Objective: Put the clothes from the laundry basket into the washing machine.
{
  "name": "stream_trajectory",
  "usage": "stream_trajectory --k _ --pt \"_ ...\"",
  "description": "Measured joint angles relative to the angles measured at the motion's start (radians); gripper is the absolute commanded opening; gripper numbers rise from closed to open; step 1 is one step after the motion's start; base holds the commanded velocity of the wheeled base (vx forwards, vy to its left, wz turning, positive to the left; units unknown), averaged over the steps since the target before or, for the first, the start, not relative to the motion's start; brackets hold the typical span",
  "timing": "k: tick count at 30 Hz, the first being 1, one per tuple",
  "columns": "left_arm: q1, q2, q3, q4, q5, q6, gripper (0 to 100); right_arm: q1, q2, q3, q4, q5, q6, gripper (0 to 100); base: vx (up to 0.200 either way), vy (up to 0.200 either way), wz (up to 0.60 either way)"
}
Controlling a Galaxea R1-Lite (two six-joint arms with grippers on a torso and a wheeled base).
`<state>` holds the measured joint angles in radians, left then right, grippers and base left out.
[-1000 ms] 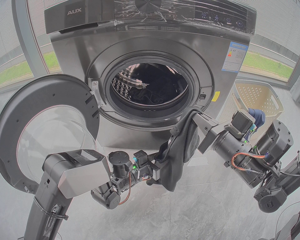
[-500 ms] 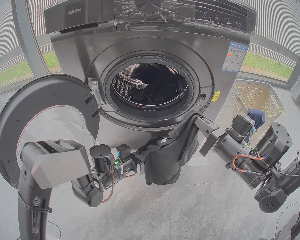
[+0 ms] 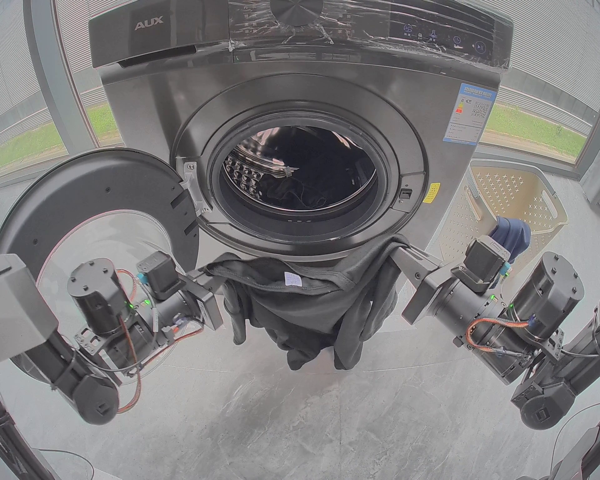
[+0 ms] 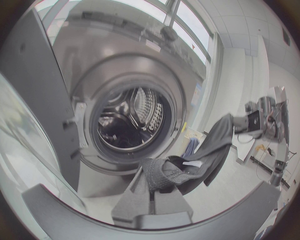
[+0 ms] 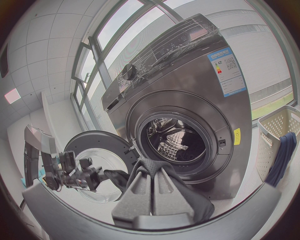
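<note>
Head view: my arms are spread wide, left gripper [image 3: 211, 279] and right gripper [image 3: 395, 251] both clamped on the dark garment [image 3: 312, 300], which hangs stretched crosswise, sagging, just below the washing machine [image 3: 156, 106] opening.

Bright, even daylight from windows [image 3: 37, 125] behind the washing machine [image 3: 156, 106]; glare streaks on its wrapped top panel [image 3: 350, 25]; drum [image 3: 250, 172] dark inside, small glints; soft shadows on floor [image 3: 312, 425]; strong fisheye bending at edges; wrist views ringed black.
</note>
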<state>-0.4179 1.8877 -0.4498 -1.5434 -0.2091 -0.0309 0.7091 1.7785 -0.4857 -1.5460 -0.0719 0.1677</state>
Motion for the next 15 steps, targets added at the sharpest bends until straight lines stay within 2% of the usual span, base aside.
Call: stream_trajectory --k 4,15 --pt "0.008 -0.093 0.015 0.006 0.022 -0.008 0 0.003 -0.008 0.021 0.0 0.003 0.0 0 0.0 0.0 0.0" --pt "0.026 -0.198 -0.039 0.015 0.024 -0.013 0 -0.021 -0.036 0.038 0.0 0.009 -0.005 0 0.0 0.0 0.0"
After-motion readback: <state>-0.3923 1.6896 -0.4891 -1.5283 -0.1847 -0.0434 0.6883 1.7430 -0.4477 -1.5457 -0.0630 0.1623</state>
